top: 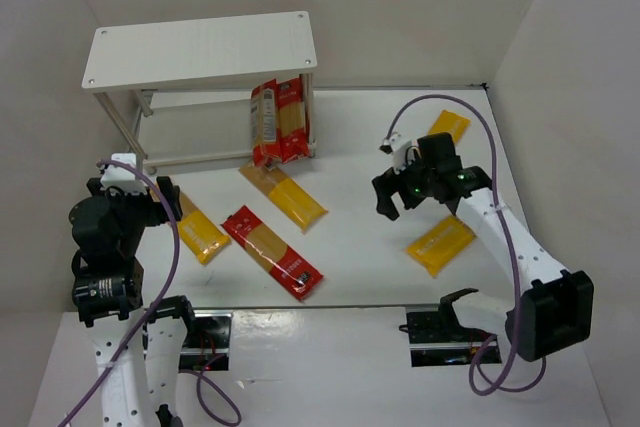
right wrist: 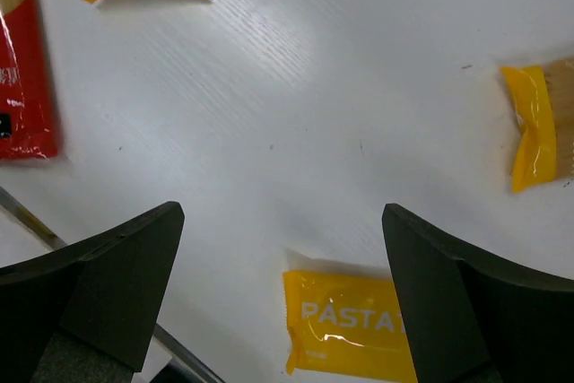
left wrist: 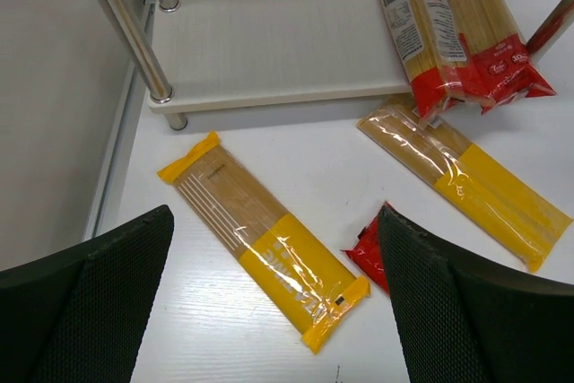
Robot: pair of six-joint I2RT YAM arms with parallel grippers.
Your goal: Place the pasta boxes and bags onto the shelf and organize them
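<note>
Jaws of the left gripper (top: 155, 205) (left wrist: 273, 221) stand apart, holding nothing. Below them a left yellow pack (top: 200, 232) (left wrist: 265, 235) lies flat on the table (top: 370, 247). Behind it stands the shelf (top: 200, 47), its top board bare. The left wrist and top views both show the lower board (left wrist: 269, 42) clearly. Two red packs (top: 278, 122) (left wrist: 457, 24) lean at the shelf's right end, their bottoms at that board's front edge. Just in front lies a middle yellow pack (top: 285, 192) (left wrist: 466, 172), one end beside the red packs' bottoms. Nearer the arms a red pack (top: 272, 252) lies flat and slantwise. The top view shows it whole, the left wrist view only a corner (left wrist: 366, 253).

To the right, the right gripper (top: 398, 199) (right wrist: 282, 213) hangs above the table, jaws apart and empty. A near yellow pack (top: 440, 244) lies close by; only the right wrist view shows the word PASTA on it (right wrist: 350, 329). A far yellow pack (top: 448, 127) lies near the back wall.
</note>
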